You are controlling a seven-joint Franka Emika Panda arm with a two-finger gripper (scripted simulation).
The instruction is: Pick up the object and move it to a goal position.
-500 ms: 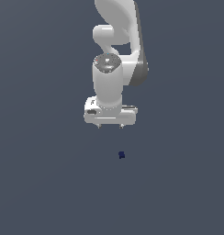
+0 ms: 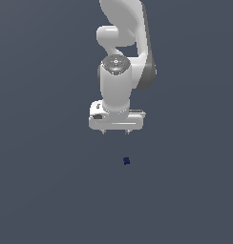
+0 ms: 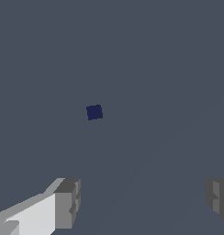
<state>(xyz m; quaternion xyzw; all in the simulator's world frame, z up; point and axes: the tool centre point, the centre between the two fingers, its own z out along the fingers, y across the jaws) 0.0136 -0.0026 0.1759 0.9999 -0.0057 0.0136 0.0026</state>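
The gripper [image 2: 115, 132] hangs with its jaws spread wide and empty, well above the block [image 2: 126, 161], which sits alone on the bare grey floor, apart from the fingers [image 3: 67, 203]. To grasp well, centre the jaws over the block, square to its faces, then descend straight before closing

white arm reaches straight down, hand [image 2: 115, 132] empty, its fingers [image 3: 68, 203] spread wide apart.
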